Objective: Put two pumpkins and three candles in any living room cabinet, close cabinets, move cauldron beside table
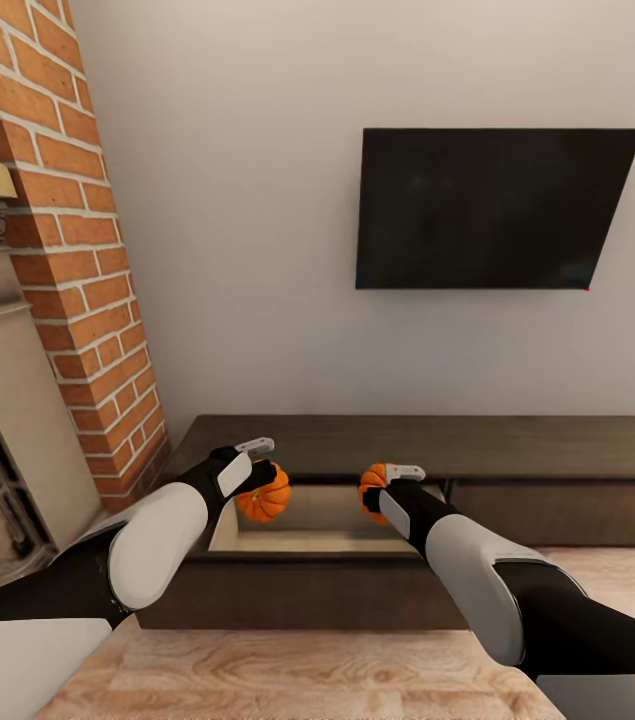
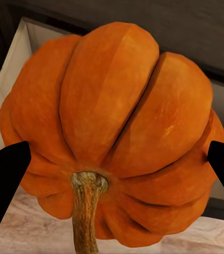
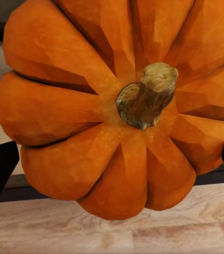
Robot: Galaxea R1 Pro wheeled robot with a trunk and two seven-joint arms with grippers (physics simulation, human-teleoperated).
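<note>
So I've got the cabinet (image 1: 557, 450) drawer (image 1: 307, 540) pulled open so both pumpkins can drop in, left gripper (image 1: 257, 478) pinching one pumpkin (image 1: 265, 495) over it, right gripper (image 1: 385, 488) pinching the other pumpkin (image 1: 372, 485) likewise.

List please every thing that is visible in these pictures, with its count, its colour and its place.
pumpkins: 2, orange; one in the left pincer, one in the right pincer, both above the open drawer
cabinet: 1, dark brown; low, against the wall under the television
drawer: 1, pale tan inside; pulled open at the cabinet's left part
television: 1, black; on the wall
fireplace: 1, red brick; left of the cabinet
floor: light wood planks
left pincer: 1, black and white; shut on a pumpkin
right pincer: 1, black and white; shut on a pumpkin
</note>
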